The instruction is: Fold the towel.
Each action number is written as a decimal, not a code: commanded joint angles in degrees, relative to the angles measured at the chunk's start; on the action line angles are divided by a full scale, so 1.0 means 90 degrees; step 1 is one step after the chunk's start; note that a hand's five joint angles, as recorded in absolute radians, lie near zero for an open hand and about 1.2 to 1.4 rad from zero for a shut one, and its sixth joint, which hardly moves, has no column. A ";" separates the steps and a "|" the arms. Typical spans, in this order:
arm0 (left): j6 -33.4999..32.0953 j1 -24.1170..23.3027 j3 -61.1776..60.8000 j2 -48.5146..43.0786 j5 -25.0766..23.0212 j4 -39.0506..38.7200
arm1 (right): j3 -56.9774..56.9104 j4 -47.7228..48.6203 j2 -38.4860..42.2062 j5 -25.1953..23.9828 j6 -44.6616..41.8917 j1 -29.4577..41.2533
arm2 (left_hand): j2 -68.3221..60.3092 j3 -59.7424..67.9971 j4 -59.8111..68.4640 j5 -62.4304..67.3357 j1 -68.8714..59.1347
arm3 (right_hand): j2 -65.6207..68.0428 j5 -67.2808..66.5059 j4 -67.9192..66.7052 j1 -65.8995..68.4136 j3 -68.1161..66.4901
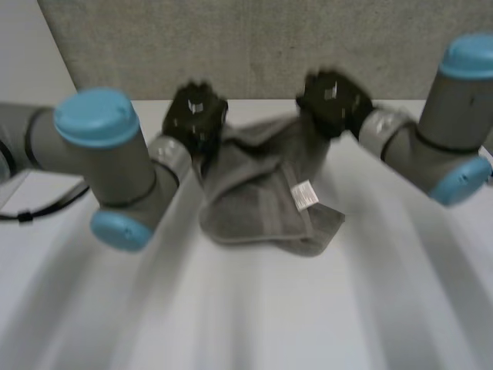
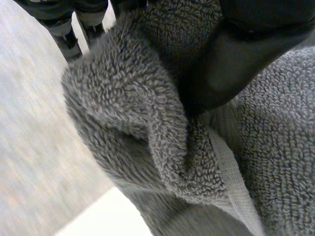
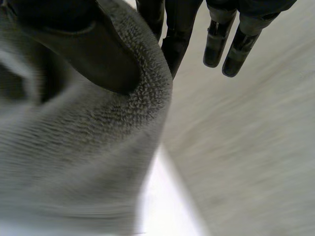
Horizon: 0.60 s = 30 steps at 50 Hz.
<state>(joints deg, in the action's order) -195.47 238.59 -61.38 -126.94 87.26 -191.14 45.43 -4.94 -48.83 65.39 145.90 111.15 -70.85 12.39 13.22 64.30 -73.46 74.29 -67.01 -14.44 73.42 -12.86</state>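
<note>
A grey terry towel [image 1: 266, 200] hangs bunched between my two hands above the white table, a white label [image 1: 305, 195] showing on its lower fold. My left hand [image 1: 195, 116] holds the towel's far left corner; in the left wrist view its thumb [image 2: 231, 64] presses the grey towel [image 2: 128, 123] against the fingers. My right hand [image 1: 333, 99] holds the far right corner; in the right wrist view its thumb [image 3: 83, 44] pinches the towel's edge [image 3: 74, 162], while other fingers [image 3: 226, 44] stick out straight beside it.
The white table [image 1: 254, 308] stretches out below and in front of the towel. A grey wall panel [image 1: 254, 38] stands behind the table's far edge.
</note>
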 commanded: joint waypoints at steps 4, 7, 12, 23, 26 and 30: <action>-0.0332 0.0052 0.0864 0.1454 -0.0670 -0.0987 | -0.0998 0.1925 -0.1749 0.0870 0.1676 0.0463 | -0.1016 -0.0266 -0.0357 0.0633 -0.0727 | 0.0635 -0.0332 0.0494 0.0731 0.0318; -0.0254 0.0189 0.0270 0.2080 -0.1100 -0.1387 | -0.0228 0.2014 -0.2113 0.0442 0.2108 0.0326 | -0.1016 -0.0266 -0.0357 0.0633 -0.0727 | 0.0635 -0.0332 0.0494 0.0731 0.0318; -0.0253 0.0472 -0.0755 0.2463 -0.1666 -0.1721 | 0.1245 0.1917 -0.2513 -0.0086 0.1721 0.0238 | -0.1016 -0.0266 -0.0357 0.0633 -0.0727 | 0.0635 -0.0332 0.0494 0.0731 0.0318; -0.1061 0.0853 -0.3441 0.2299 -0.2849 -0.1614 | 0.5007 0.1907 -0.2778 -0.0254 -0.0515 -0.0124 | 0.4306 -0.0266 -0.0357 -0.4689 0.4595 | 0.0635 -0.0332 0.0494 0.0731 0.0318; -0.1647 0.0921 -0.3833 0.1948 -0.2860 -0.1487 | 0.5584 0.1926 -0.2729 -0.0205 -0.0838 -0.0114 | 0.4883 -0.0266 -0.0357 -0.5266 0.5172 | -0.4089 0.4391 0.0494 -0.3992 0.0318; -0.2089 0.0892 -0.4030 0.1673 -0.2830 -0.1145 | 0.5889 0.1916 -0.2710 -0.0195 -0.0771 -0.0085 | 0.6626 -0.0266 -0.0357 -0.7009 0.6915 | -0.7143 0.7445 0.0494 -0.7046 0.0318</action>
<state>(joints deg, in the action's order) -207.26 246.52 -93.98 -107.77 61.59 -204.87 92.95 12.23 -73.85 63.01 140.46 110.08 -24.29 12.39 13.22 12.70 -24.77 54.80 -45.96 -14.44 54.59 -12.86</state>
